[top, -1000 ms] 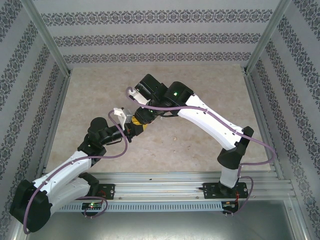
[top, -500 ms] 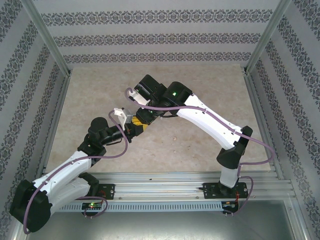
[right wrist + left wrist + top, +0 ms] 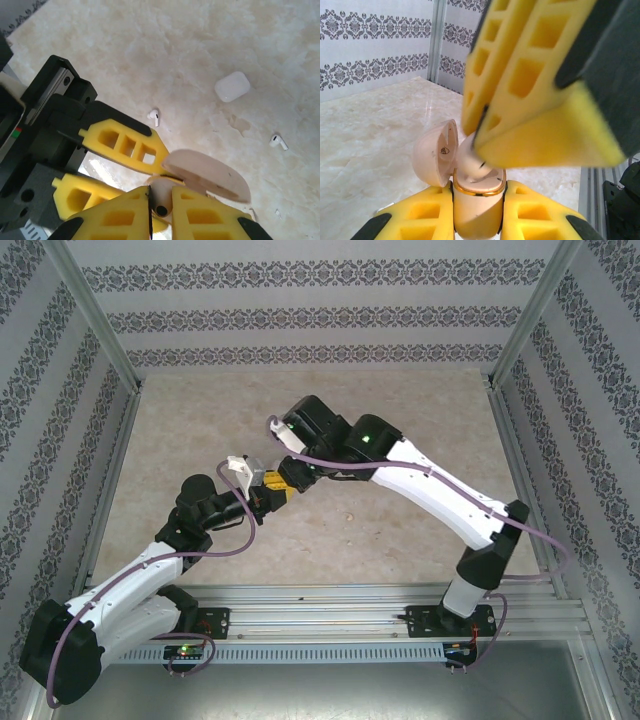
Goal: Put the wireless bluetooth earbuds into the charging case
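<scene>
Latticed yellow fingers grip glossy tan parts above veined marble.
The left gripper (image 3: 479,190) clamps a gold-rimmed tan case (image 3: 477,212), its domed lid open. The right gripper (image 3: 159,195) pinches a tan rounded piece (image 3: 470,160) with a dark hole. Beyond the right fingertips, the pebble-shaped white charging case (image 3: 232,86) lies on the table (image 3: 150,45), with two tiny white earbuds (image 3: 154,117) loose near it.

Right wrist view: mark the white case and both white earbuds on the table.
white case (image 3: 232,86), right wrist view, top face.
upper earbud (image 3: 154,117), right wrist view, middle.
lower earbud (image 3: 278,142), right wrist view, middle.
</scene>
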`<state>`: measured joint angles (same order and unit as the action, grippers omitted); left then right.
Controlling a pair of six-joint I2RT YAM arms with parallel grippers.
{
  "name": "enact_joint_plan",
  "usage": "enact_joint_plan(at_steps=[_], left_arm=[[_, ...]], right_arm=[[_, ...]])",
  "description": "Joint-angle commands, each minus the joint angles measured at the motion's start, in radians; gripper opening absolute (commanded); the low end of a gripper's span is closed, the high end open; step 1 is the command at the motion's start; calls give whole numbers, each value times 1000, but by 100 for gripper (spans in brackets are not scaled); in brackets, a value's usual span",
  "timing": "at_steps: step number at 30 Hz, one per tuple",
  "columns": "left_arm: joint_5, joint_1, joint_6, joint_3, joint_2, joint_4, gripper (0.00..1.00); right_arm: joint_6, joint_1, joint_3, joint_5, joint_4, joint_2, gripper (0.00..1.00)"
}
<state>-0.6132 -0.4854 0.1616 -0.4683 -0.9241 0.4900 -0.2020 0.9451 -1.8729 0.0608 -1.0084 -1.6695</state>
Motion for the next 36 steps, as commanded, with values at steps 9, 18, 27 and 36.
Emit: enact_joint_plan(at_steps=[9, 18, 27, 36], left_arm=[[35, -13, 27, 21, 23, 130, 0], [67, -13, 50, 45, 9, 207, 0], [127, -13, 22, 59, 9, 257, 0], [186, -14, 1, 72, -4, 308, 0]], right_arm=[[-233, -50, 367, 55, 525, 264, 18], [-416, -53, 583, 81, 860, 320, 18], [-526, -48, 674, 63, 997, 327, 17], [-572, -31, 752, 19, 1101, 349, 17]])
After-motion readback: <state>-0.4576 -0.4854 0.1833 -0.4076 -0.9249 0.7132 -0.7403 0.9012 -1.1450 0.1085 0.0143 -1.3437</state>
